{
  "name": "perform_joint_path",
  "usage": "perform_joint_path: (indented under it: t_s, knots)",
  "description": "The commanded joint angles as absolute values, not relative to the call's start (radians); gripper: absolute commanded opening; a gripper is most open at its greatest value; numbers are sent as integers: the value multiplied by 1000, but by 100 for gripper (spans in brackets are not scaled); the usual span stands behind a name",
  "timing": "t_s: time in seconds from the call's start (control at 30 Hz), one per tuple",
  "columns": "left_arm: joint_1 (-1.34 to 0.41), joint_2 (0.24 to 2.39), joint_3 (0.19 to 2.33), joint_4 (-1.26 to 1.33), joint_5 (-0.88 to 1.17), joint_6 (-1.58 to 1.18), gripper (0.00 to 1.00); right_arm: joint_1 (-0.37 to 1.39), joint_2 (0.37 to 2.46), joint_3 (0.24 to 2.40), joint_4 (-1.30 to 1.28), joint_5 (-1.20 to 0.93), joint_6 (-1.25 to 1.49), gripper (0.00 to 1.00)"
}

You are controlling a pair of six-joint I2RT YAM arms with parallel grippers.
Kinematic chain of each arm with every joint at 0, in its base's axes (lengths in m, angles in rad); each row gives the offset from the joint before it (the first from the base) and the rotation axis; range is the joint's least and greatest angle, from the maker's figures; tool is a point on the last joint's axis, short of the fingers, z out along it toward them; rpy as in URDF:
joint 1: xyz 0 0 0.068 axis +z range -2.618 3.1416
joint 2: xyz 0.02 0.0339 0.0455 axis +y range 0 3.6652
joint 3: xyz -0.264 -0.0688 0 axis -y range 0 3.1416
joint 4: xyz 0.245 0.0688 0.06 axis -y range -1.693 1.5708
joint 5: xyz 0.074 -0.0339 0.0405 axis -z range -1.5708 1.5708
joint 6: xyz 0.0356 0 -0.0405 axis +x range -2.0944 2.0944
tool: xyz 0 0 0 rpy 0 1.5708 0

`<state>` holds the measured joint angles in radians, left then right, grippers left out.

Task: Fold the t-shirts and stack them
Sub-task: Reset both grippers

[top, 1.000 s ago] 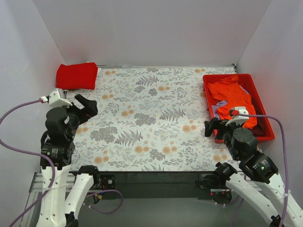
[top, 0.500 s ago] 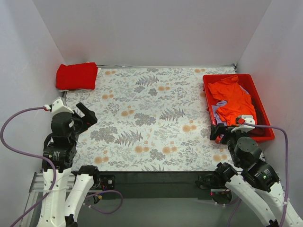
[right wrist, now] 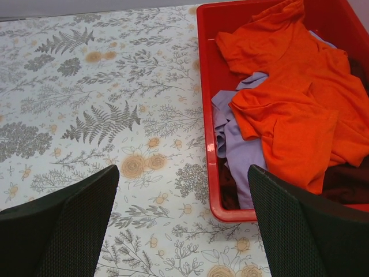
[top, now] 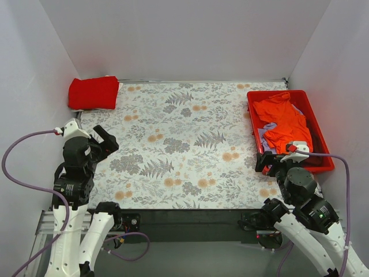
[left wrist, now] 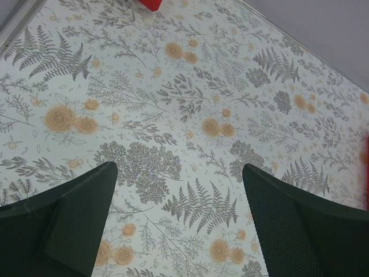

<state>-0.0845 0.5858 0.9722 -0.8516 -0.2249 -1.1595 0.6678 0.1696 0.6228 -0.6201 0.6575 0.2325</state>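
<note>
While both arms are held well up near the front edge of the flowery worktop (top: 184, 144), each hand is open. The left hand (left wrist: 179, 170) is at about 8 o'clock above the worktop. Its two black fingers are wide apart, with only the leaf and flower pattern showing between them. The right hand (right wrist: 183, 170) sits at about 4 o'clock. Its fingers are wide apart too, and it is near the front corner of the hard red plastic tray (right wrist: 204, 86). The tray is at about 3 o'clock, by the right wall. A crumpled bright orange cloth t-shirt (right wrist: 288, 75) lies on top inside it. A soft lavender t-shirt (right wrist: 239, 138) peeks out from under the orange one. A dark cloth piece (right wrist: 346, 179) shows at the near end of the tray. A plain bright red cloth t-shirt (top: 93, 92) lies folded at 10 o'clock in the far left corner, well apart from both hands.
</note>
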Motion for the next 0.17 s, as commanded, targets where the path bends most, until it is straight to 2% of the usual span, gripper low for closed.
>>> perform_joint_path:
  t_s: [0.0,0.13]
  knots:
    - [-89,600,956,-824,-210,-1129,90,667,160,618,-586,663,238,99]
    - [-94,609,953,-815,-199,-1117,91,667,158,618,-586,663,235,98]
